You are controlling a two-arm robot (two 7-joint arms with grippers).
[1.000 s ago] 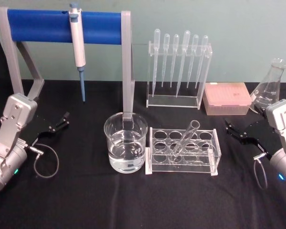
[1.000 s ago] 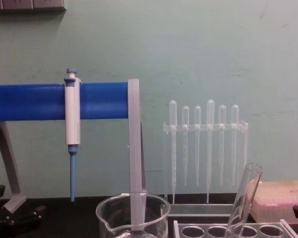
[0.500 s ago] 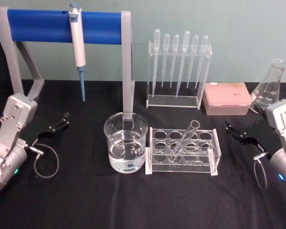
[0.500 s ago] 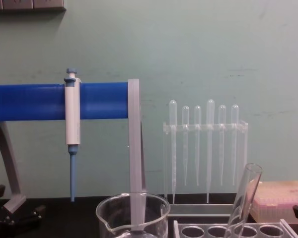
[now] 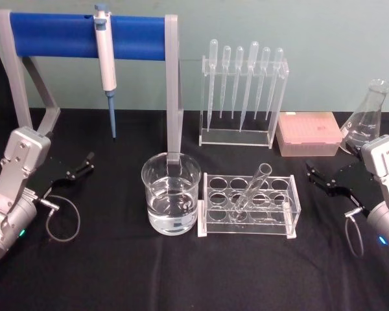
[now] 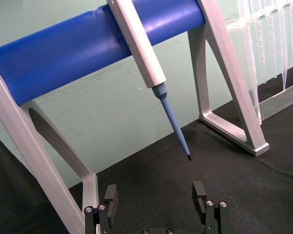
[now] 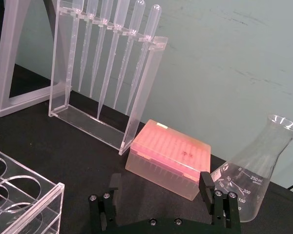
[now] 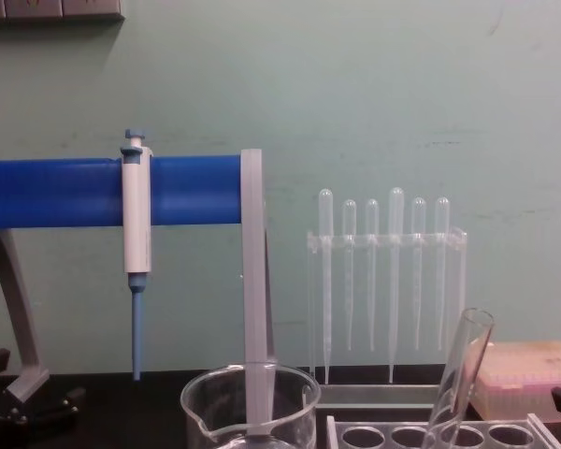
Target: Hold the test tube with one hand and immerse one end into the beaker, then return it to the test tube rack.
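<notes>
The test tube leans in the rack at frame centre, right of the beaker. We judge it light, slick, brittle, probably thin-walled: grip the upper shaft gently. The left pincer and right pincer stand wide open, empty.

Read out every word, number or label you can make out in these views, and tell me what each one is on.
"250 ml": on the conical flask, right wrist view.
"200": same flask, on its printed scale.
"150": same flask, on its printed scale.
The remaining scale figures and the fine print under "250 ml": too small to read.
Dark mark on the lid of the pink tip box: too blurred to read.
</notes>
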